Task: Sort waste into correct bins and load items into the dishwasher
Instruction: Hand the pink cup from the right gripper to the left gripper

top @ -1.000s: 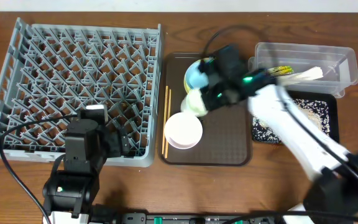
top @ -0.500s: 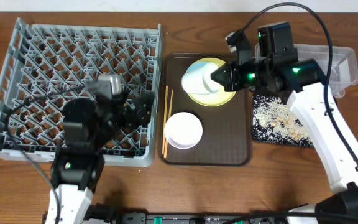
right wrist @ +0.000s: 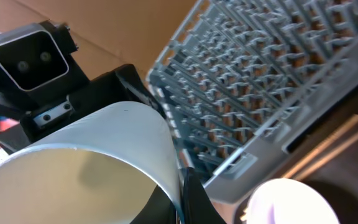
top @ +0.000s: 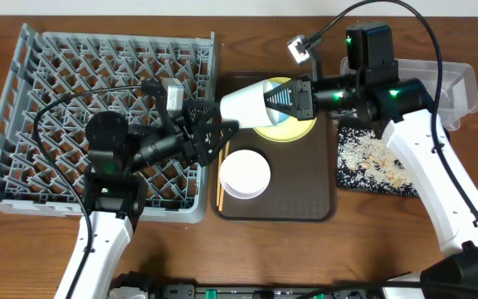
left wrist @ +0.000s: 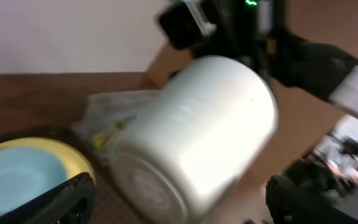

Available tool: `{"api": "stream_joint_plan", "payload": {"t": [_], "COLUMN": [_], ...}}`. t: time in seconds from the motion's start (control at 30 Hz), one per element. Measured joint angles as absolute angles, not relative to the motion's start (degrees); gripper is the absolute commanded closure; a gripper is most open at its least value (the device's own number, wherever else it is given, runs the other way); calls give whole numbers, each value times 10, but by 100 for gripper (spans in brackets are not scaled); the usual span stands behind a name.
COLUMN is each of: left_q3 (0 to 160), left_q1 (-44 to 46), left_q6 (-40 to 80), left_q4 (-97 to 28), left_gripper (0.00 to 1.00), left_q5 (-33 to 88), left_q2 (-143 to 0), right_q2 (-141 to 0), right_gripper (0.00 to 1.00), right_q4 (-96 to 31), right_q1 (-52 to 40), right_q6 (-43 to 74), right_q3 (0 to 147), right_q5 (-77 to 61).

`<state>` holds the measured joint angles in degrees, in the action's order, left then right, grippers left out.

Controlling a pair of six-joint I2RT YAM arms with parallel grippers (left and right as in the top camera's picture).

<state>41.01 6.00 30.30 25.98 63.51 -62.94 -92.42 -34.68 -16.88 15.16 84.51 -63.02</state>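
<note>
White cup (top: 243, 101), one, in right claw (top: 279, 98), one yellow plate (top: 299, 131), two chopsticks (top: 221, 166)

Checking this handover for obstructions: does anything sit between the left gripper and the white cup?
Nothing visible does. The right gripper holds the small white cup by its rim, base toward the left gripper, whose open jaws flank it. The dish rack lies directly to the left.

No legible text, label, brand or number is seen in any view. Printing on the snack wrapper (top: 378, 93) inside the clear tub (top: 463, 83) is too small to be read.
</note>
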Motion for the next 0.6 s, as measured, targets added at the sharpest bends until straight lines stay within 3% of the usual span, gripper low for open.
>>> {"api": "stream_joint_plan", "payload": {"t": [0.6], "left_q3": [410], "left_q1": [70], "left_q6": [352], "left_q4": [376], "left_gripper": [10], "left_q5": [698], "left_q2": [-630], "right_q2": [-924], "right_gripper": [99], "right_q4": [-340], "right_q1": [-172], "right_q6": [162], "right_q3": [845], "right_q5": [-735]}}
